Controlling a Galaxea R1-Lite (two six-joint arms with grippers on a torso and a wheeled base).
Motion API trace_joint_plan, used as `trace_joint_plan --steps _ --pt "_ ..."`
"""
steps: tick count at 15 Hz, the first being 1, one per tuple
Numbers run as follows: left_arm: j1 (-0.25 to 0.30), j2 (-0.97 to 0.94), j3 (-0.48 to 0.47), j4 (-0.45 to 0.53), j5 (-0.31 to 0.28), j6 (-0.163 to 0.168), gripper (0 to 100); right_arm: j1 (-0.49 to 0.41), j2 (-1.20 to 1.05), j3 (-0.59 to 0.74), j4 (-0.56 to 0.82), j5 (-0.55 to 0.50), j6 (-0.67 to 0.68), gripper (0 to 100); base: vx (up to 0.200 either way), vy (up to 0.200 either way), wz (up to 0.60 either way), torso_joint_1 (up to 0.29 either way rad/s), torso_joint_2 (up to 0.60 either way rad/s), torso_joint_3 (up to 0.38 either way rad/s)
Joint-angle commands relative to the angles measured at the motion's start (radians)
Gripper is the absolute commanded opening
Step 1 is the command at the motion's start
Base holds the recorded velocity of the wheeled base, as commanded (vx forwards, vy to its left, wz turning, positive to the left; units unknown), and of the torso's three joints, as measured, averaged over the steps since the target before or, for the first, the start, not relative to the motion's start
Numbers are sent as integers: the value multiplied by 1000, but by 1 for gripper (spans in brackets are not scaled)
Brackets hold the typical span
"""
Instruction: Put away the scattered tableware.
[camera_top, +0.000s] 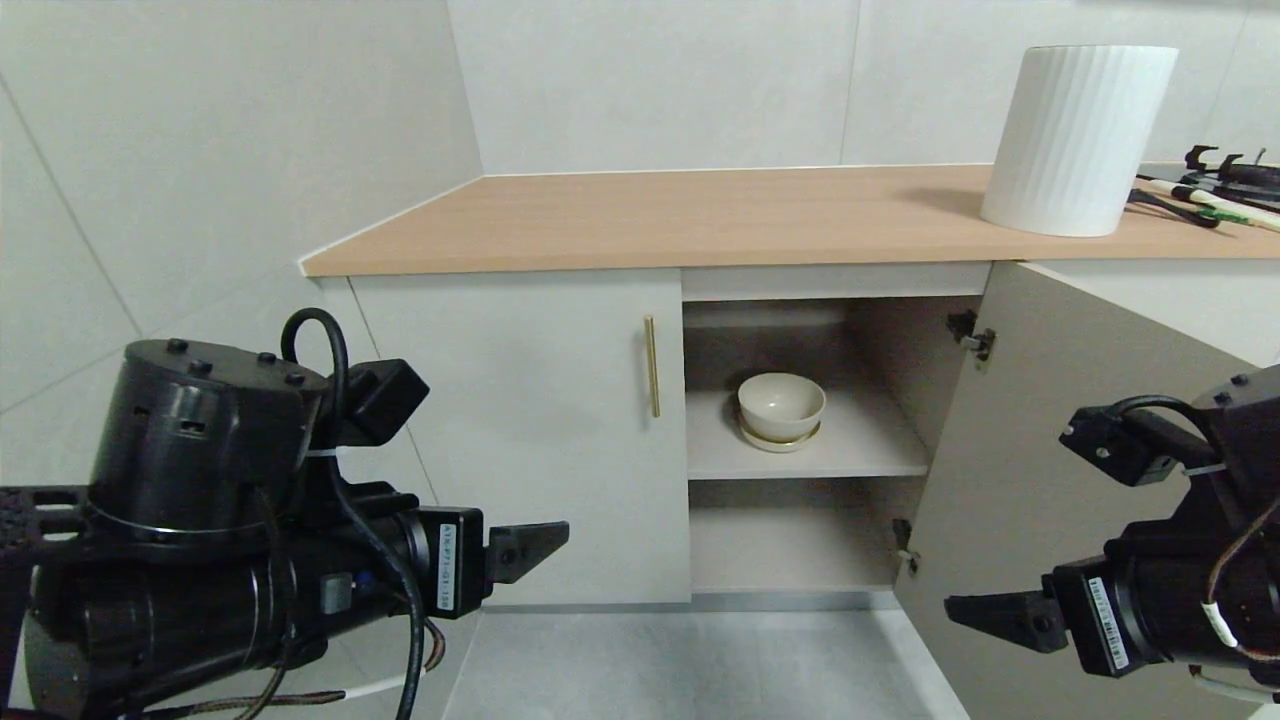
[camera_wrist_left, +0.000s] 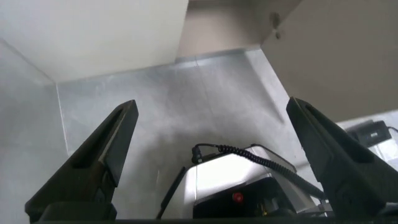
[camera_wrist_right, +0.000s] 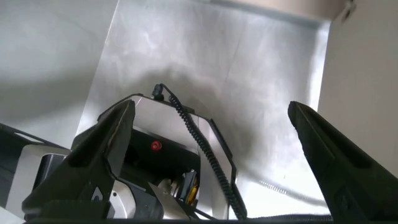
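Head view puts the cream bowl (camera_top: 781, 403) inside the open cabinet (camera_top: 830, 282), upright on a small saucer (camera_top: 779, 440) toward the left of the upper shelf (camera_top: 860, 450), with the right door (camera_top: 1010, 470) swung out. I read the bowl as glazed ceramic: stiff and light enough for one arm, but brittle and slick, so I would not squeeze hard or let it knock the shelf edge. Its best hold, in my judgement, is the rim, one finger inside the wall and one outside, since the rounded body offers nothing flat to pinch. The saucer looks loose beneath it, so it may slide if the bowl is lifted. The bowl is plain pale cream, smooth and deep-sided, with no pattern I can make out; the saucer matches, with what seems a yellowish line at its rim. My left tool (camera_wrist_left: 211, 124) is spread wide with nothing in it, low over the grey floor (camera_wrist_left: 186, 93); my right tool (camera_wrist_right: 208, 121) is likewise wide apart and empty, low beside the right door. On the desk (camera_top: 650, 215) stand a white ribbed container (camera_top: 1078, 140) and, at the far right, long thin implements (camera_top: 1215, 195) too small to identify.
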Motion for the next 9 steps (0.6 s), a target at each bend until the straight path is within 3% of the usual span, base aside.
trace_joint_plan --steps 1,2,9 --pt "-1 4 2 0 0 -1 100 0 2 2 0 0 0 100 -200 0 0 2 -2 2" --pt "-2 6 2 0 0 1 100 0 2 2 0 0 0 100 -200 0 0 2 -2 2" --pt "-4 4 3 0 0 1 100 0 -12 -1 17 -1 -1 100 0 0 0 0 0 0"
